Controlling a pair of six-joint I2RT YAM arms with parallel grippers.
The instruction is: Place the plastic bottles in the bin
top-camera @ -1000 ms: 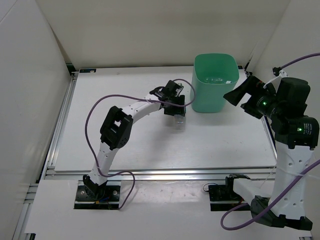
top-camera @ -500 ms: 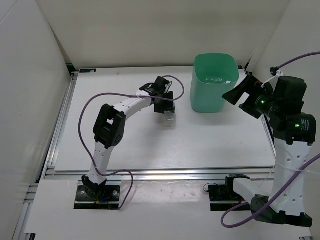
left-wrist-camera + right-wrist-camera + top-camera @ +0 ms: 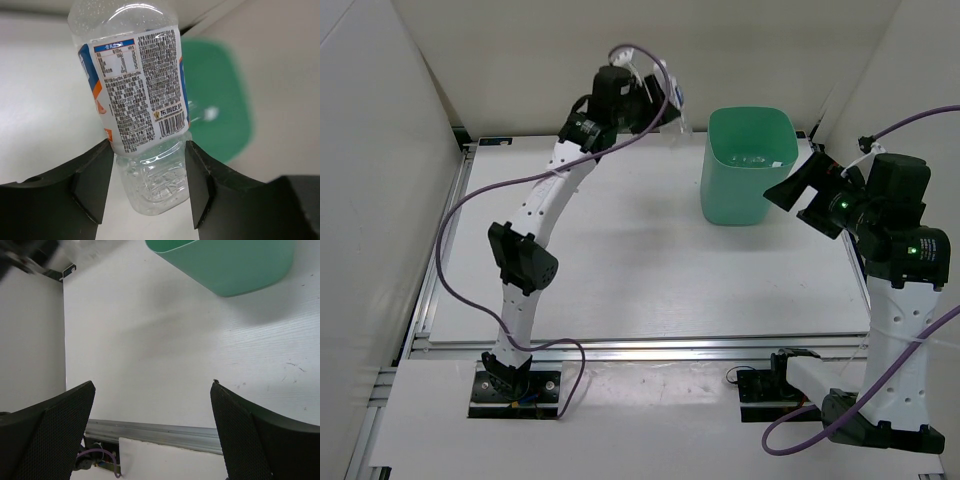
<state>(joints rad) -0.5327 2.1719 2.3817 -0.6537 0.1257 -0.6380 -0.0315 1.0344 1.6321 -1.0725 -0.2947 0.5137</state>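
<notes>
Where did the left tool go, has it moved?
Yes. The left tool, gripping the labelled bottle, rose from beside the green bin's base to left of its rim.

the clear bottle carries a white, blue and orange label; the bin is mint-green

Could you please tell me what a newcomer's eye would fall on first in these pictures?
The left hand, high above the table, grips a clear labelled bottle just left of the tall mint-green bin, which stands at the far right. The right hand hangs open and empty on the bin's other side.
</notes>
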